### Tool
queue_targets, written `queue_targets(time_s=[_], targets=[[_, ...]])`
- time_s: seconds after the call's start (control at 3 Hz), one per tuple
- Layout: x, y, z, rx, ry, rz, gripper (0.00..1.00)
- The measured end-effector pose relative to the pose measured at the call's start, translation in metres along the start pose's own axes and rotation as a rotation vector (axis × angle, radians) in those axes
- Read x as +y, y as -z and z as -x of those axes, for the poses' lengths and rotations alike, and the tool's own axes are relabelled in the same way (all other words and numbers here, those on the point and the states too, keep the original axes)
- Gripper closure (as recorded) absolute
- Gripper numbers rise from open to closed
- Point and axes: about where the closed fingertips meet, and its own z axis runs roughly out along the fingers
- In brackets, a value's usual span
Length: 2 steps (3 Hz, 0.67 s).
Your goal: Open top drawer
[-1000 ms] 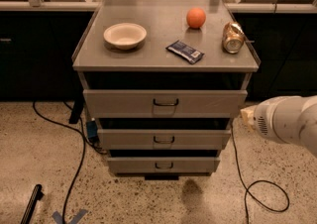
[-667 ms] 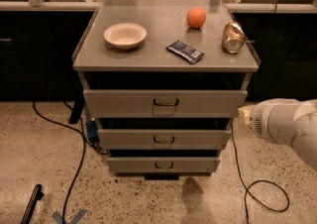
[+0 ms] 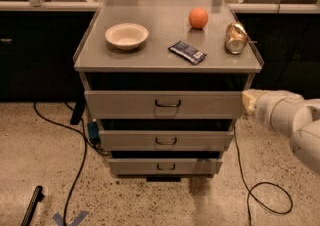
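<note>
The top drawer (image 3: 125,105) is the widest grey metal front of three in a grey cabinet, with a small dark wire handle (image 3: 168,103) at its centre. It stands out a little further than the two fronts below, with a dark gap above it. My gripper (image 3: 249,101) is at the end of a white arm that reaches in from the right. It sits at the drawer front's right end, at handle height and well to the right of the handle.
On the cabinet top (image 3: 150,55) are a white bowl (image 3: 126,35), an orange (image 3: 198,18), a dark blue packet (image 3: 187,52) and a can lying on its side (image 3: 236,38). The middle drawer (image 3: 130,140) and bottom drawer (image 3: 135,166) sit below. Black cables (image 3: 75,160) trail on the speckled floor on both sides.
My arm has moved forward, bringing the gripper from clear of the cabinet's right side up to the right end of the top drawer front. The drawers have not moved.
</note>
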Motion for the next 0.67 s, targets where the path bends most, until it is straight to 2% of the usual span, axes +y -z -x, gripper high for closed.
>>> queue_targets(time_s=[0.33,0.67], targets=[[-0.0150,-0.0280,0.0275,-0.074,-0.029,0.016,1.00],[-0.0150,-0.0280,0.0275,-0.074,-0.029,0.016,1.00]])
